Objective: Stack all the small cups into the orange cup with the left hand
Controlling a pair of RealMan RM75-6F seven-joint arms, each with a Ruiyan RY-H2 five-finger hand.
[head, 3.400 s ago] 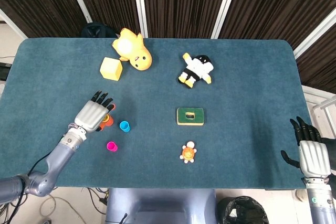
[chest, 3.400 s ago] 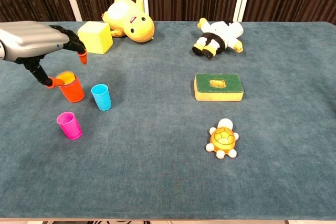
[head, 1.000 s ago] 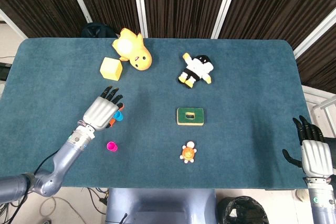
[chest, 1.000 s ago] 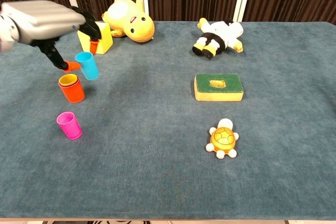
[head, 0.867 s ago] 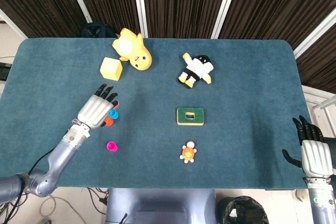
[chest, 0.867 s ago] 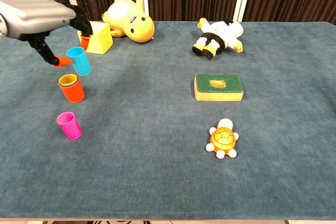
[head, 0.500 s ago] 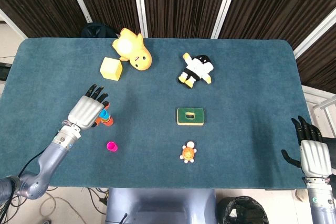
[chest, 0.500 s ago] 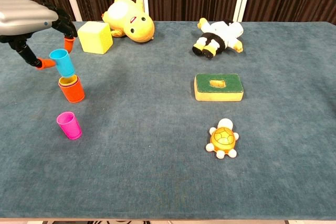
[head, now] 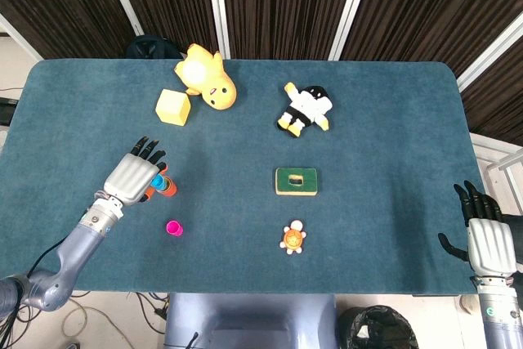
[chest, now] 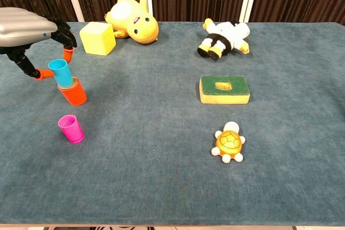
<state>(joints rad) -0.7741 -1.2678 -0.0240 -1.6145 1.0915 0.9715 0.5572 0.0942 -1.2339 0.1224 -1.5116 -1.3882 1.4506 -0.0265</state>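
The orange cup [chest: 74,95] stands at the table's left with a yellow cup's rim [chest: 67,84] showing inside it. A blue cup [chest: 59,72] leans tilted in its mouth, partly sunk in. My left hand [chest: 24,27] hovers over it, and its thumb tip [chest: 39,74] and a fingertip [chest: 68,54] bracket the blue cup's rim in a pinch. In the head view the left hand [head: 131,177] covers part of the blue cup [head: 157,180] and the orange cup [head: 167,189]. A pink cup [chest: 71,129] stands alone nearer the front edge. My right hand [head: 489,243] hangs open off the table's right side.
A yellow cube [chest: 97,37] and a yellow plush duck [chest: 133,22] lie behind the cups. A black-and-white doll [chest: 226,37], a green sponge block [chest: 225,89] and a toy turtle [chest: 229,142] occupy the middle right.
My left hand carried the blue cup left and up from beside the orange cup to its mouth, where it now sits tilted. The right hand has not moved.
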